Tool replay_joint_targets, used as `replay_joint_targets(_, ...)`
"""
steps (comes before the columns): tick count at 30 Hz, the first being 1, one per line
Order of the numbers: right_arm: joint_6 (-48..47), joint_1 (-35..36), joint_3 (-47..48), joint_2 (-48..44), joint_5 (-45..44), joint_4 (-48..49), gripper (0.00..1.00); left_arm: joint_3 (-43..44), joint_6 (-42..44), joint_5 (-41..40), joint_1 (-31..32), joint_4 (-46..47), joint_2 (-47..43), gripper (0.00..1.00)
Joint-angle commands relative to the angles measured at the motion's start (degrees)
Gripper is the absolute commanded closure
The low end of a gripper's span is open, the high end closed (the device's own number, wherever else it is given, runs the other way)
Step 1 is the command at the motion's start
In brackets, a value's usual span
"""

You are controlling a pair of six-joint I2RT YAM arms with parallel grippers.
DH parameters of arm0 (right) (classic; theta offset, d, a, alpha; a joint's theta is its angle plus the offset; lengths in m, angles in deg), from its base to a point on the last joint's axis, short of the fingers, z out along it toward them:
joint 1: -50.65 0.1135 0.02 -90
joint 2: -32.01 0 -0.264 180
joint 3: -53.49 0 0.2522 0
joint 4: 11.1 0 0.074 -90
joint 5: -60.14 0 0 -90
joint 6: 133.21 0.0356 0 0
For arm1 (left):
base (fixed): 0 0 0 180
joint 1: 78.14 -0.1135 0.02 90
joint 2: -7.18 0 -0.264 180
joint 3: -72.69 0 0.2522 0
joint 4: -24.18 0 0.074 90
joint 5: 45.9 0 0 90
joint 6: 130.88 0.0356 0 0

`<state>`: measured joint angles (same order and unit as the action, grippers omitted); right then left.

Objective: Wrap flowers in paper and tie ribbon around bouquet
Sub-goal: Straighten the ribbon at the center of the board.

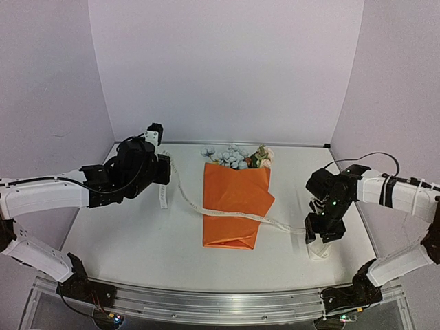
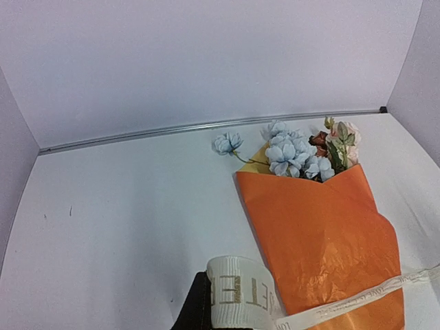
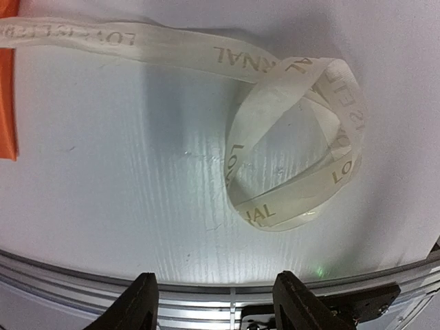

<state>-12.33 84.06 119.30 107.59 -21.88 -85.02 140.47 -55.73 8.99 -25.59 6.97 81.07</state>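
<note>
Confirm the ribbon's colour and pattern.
The ribbon is cream-white with tan printed lettering. The right wrist view shows it best.

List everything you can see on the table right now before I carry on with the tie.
glossy orange paper sheet: one, orange with a yellow inner face, folded around the flowers mid-table.
bunch of artificial flowers: one, pale blue, cream and pink-red, poking out of the paper's far end.
long fabric ribbon: one, cream-white with lettering, draped across the paper.
table: one, white, beneath it all.
left gripper: one, black, shut on the ribbon, left of the paper.
right gripper: one, black, open over the ribbon's looped end, right side.
</note>
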Motion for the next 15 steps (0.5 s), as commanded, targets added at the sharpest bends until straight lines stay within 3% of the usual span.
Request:
replay_joint_targets(1,2.41,-0.80,-1.25,3.79,-7.79,5.46,0.42,0.09,-2.60,0.42,-1.95,-1.22,-1.55,1.00)
replay_joint_targets(11,4.83,-4.11,-1.22,15.91,-4.68,13.20,0.47,-0.64,-3.71,1.08,-3.63,-2.42,-2.05,1.00)
replay_joint_targets(15,6.46,-5.74,-2.70,19.29,-2.82,16.19,0.55,-1.18,-3.62,0.61,-4.51,-2.91,-2.67,1.00)
